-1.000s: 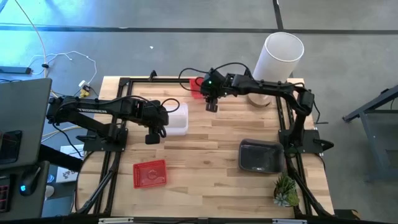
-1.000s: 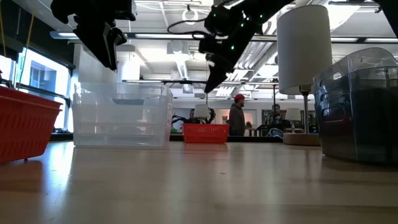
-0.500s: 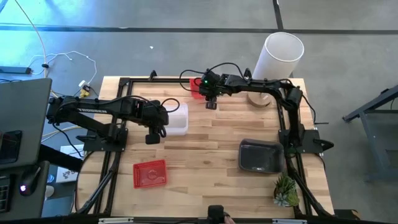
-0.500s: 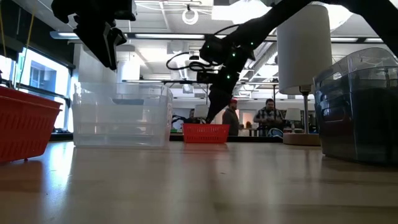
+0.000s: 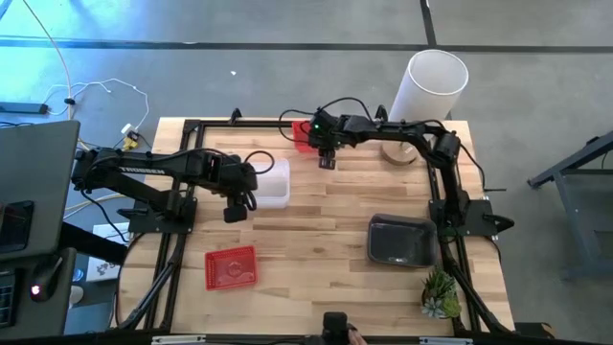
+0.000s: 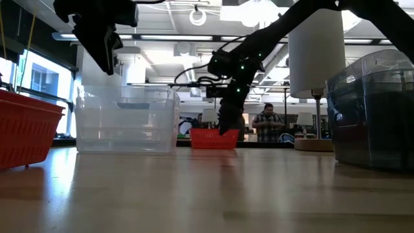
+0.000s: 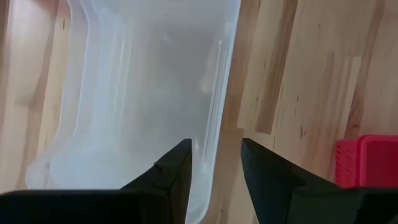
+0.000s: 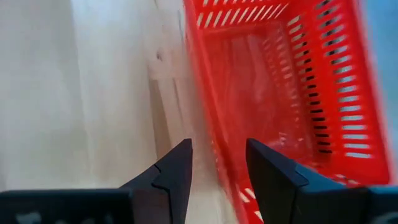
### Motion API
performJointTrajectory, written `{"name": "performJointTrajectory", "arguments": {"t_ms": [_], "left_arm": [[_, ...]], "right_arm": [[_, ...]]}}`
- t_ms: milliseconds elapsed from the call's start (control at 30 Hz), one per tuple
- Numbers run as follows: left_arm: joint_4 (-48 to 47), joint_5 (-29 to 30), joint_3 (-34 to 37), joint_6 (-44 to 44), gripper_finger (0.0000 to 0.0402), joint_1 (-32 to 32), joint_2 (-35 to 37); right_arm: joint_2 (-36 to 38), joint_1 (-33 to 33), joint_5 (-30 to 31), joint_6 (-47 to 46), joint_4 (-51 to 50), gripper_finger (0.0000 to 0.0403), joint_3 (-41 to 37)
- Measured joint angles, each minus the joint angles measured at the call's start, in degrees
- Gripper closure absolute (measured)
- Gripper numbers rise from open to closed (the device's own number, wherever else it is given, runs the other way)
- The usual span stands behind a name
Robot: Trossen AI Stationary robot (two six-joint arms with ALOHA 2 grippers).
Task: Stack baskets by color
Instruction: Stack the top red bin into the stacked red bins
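A clear basket (image 5: 274, 182) stands left of the table's middle. My left gripper (image 5: 234, 209) hangs open well above its near edge (image 7: 214, 124). A red mesh basket (image 5: 301, 133) sits at the far edge. My right gripper (image 8: 217, 165) is open and low over it (image 6: 226, 126), one finger on either side of the basket's side wall (image 8: 208, 134), with a gap showing on both sides. A second red basket (image 5: 231, 267) rests near the front left. A dark grey basket (image 5: 400, 240) stands at the right.
A tall white cylinder (image 5: 430, 88) stands at the far right corner on a round base. A small green plant (image 5: 440, 294) sits at the front right corner. Bare wood lies across the table's middle (image 5: 326, 220). People show in the room behind the table (image 6: 266, 123).
My right gripper has come down toward the far red basket and a little toward the table's far left, staying open. My left gripper has stayed in place and turned slightly about its own axis. No basket has moved.
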State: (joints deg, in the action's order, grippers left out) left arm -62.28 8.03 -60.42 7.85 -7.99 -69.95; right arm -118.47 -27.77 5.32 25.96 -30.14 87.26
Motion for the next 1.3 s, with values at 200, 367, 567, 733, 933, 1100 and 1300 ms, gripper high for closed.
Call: {"name": "performJointTrajectory", "arguments": {"t_ms": [200, 367, 567, 733, 933, 1100, 1300], "left_arm": [[-2.08, 0.0, 0.0, 4.04, 0.0277, 0.37, -0.02], [-4.35, -0.32, 0.0, 6.7, 0.0277, 1.06, -0.02], [-5.67, -0.45, 0.0, 8.05, 0.0277, 1.95, -0.02], [-5.66, -0.42, 0.0, 9.54, 0.0277, 2.01, -0.04], [-5.58, -0.06, 0.0, 9.99, 0.0277, 2.05, -0.04], [-5.4, 0.0, 0.0, 9.99, 0.0277, 2.05, -0.04], [-3.68, 0.13, 0.0, 9.99, 0.0277, 2.05, -0.04]], "right_arm": [[-1.45, 0.09, 0.55, -0.39, -1.1, 0.0273, 0.0], [-1.45, 0.39, 0.65, -1.7, -1.93, 0.0331, 0.0], [-1.24, 1.0, 0.83, -3.84, -2.78, 0.0393, 0.0], [0.7, 3.51, 4.29, -6.08, -6.98, 0.04, 0.0], [4.92, 8.05, 5.7, -9.71, -10.53, 0.0401, 0.0], [9.28, 12.31, 6.52, -13.47, -12.57, 0.0402, 0.0], [13.11, 18.56, 8.69, -16.73, -14.56, 0.0402, 0.02]]}}
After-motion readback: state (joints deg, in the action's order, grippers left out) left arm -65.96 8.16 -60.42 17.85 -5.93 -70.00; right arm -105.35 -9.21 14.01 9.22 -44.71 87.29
